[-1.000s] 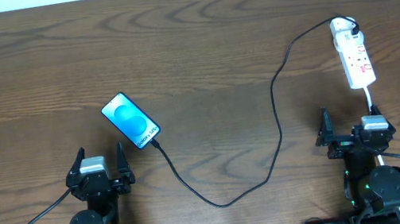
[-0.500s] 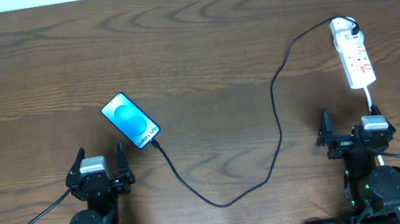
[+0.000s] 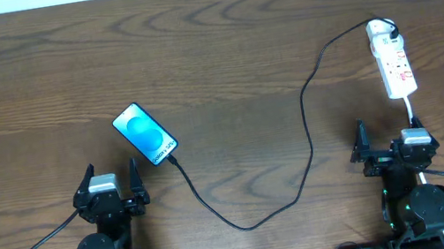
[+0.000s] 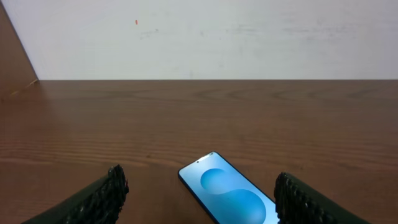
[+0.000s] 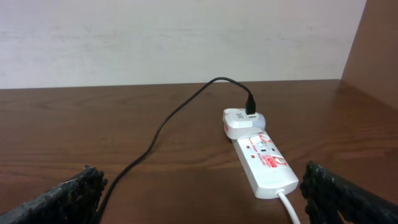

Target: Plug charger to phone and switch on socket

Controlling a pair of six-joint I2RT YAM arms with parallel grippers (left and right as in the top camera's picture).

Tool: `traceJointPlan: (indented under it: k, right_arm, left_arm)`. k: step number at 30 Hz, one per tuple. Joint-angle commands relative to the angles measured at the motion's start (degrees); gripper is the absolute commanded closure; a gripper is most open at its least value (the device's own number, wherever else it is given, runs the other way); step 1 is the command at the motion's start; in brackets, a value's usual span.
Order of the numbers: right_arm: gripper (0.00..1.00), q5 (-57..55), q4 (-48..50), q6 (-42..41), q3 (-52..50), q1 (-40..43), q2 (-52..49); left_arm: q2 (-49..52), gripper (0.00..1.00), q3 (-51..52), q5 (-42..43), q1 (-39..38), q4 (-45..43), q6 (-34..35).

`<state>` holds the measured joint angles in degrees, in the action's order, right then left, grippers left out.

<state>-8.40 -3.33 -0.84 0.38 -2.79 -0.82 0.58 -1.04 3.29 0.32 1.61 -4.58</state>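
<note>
Left end effector, right end effector released, unmoved; charger stays at phone.

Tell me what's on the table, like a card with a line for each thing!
phone: flat on the wooden table, blue screen up
charger: thin black cable, one end at the phone, other plugged in at the power strip
power strip: white, far right
on or off: too small to tell
left gripper: open, empty, near the phone
right gripper: open, empty, near the strip

Wood table bears phone, charger, socket
</note>
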Motion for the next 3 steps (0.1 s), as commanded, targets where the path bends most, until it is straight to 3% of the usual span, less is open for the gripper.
traceJointPlan:
  k: [1, 3]
  right_arm:
    - [0.01, -0.2, -0.2, -0.6, -0.1, -0.6, 0.5]
    - [0.01, -0.2, -0.2, -0.6, -0.1, -0.6, 0.5]
  left_arm:
    - [-0.3, 0.22, 0.8, 0.6, 0.3, 2.2, -0.8]
    - [-0.3, 0.22, 0.8, 0.6, 0.3, 2.2, -0.7]
